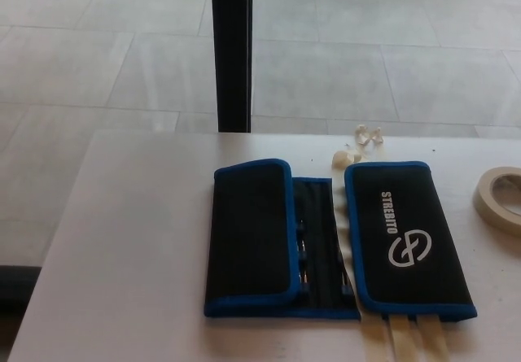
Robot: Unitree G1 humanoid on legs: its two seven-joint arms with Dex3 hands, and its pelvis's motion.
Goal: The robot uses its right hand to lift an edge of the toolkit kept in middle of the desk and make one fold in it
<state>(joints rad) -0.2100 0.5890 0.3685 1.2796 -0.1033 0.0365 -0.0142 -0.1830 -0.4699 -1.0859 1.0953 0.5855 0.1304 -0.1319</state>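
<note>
On the white surface (138,248), near the middle, lies the toolkit (326,240), black w/ blue edges. Its left flap (251,232) is folded over & lies flat. Its right flap (407,236) lies flat too, w/ white letters & a round logo on top. Between them a thin strip shows small tools. A tape roll (498,197) sits at the right edge, well apart from the kit. No robot hand shows, so can't tell about the fingers.
</note>
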